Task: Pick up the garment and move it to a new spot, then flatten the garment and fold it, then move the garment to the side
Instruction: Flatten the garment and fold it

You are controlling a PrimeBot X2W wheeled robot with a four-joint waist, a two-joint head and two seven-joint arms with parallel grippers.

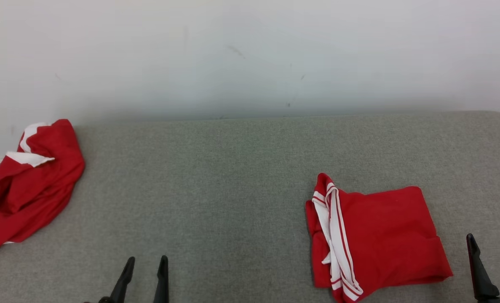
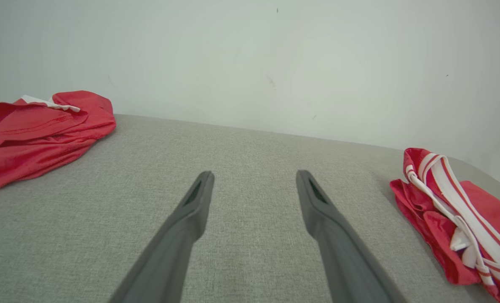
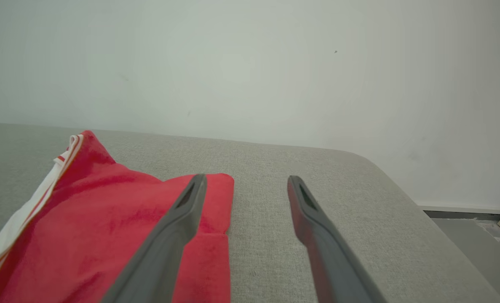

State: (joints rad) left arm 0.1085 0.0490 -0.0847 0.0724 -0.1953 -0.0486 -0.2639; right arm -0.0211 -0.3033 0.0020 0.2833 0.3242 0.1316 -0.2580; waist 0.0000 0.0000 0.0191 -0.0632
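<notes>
just above the grey cushion, left fingers and right fingers point forward, spread wide, empty.

Open grey desk across the middle, crumpled red garment blocking far left, folded red garment near right, wall behind.

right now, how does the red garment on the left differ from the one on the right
The left garment lies crumpled in a heap; the right garment is folded flat. The left garment shows white patches; the right garment shows a long striped white band. Both are red.
</notes>
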